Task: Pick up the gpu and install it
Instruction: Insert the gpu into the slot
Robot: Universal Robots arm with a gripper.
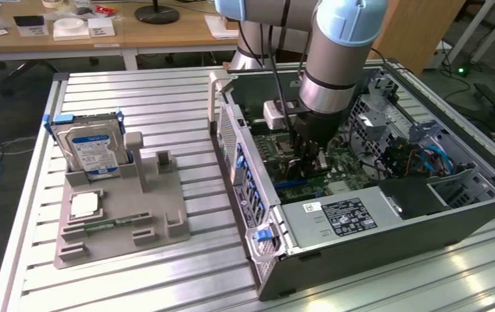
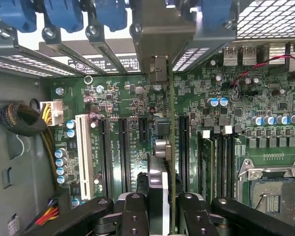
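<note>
The gpu (image 2: 163, 140) was seen edge-on in the wrist view, a thin green card standing upright over the motherboard (image 2: 113, 98), with its silver bracket (image 2: 158, 69) at the end towards the case's rear slot openings. The gripper (image 2: 160, 199) was clenched on it, one dark finger (image 2: 132, 209) on each face of the card. In the exterior view the gripper (image 1: 309, 159) reached down into the open computer case (image 1: 386, 234), so the pick-up looked done and the card had been brought inside. It ran parallel to the long black expansion slots (image 2: 123, 147) and stood among them, but whether its lower edge sat in a slot or only hung above one could not be told, so the install could not be judged finished. Well apart, on the exterior view's left, the grey parts holder (image 1: 169, 195) carried the hard drive (image 1: 91, 146) upright.
</note>
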